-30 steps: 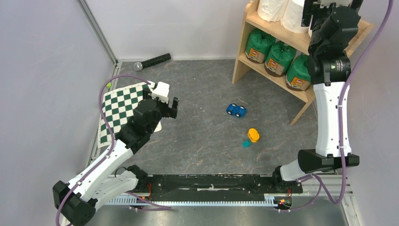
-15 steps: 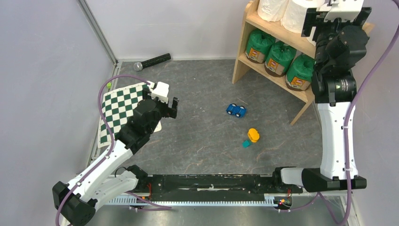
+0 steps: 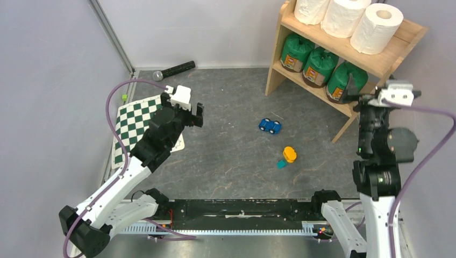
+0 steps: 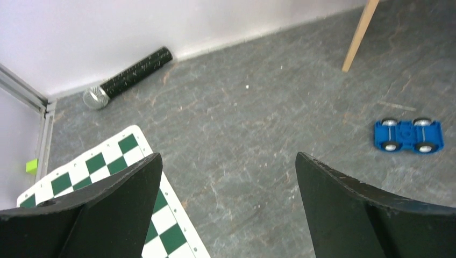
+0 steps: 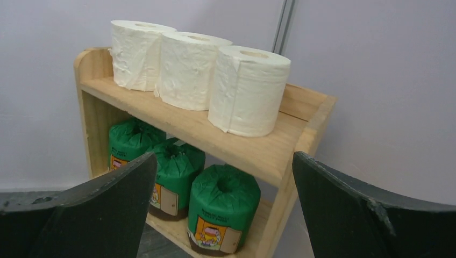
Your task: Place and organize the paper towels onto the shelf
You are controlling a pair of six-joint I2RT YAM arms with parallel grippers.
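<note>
You're basically done, by the look of it: 3 white rolls (image 3: 342, 16) on the shelf (image 3: 400, 45) top tier, 3 green rolls (image 3: 319, 65) below. R gripper (image 5: 224, 161) wide open, empty, facing the shelf. L gripper (image 4: 228, 156) wide open, empty. No rolls seen off-shelf.

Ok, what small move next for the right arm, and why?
Probably ease the right gripper back toward its base: it is open and empty, three bare white rolls stand on the light wooden shelf's top tier, three green-wrapped rolls below, and no roll lies elsewhere.
</note>
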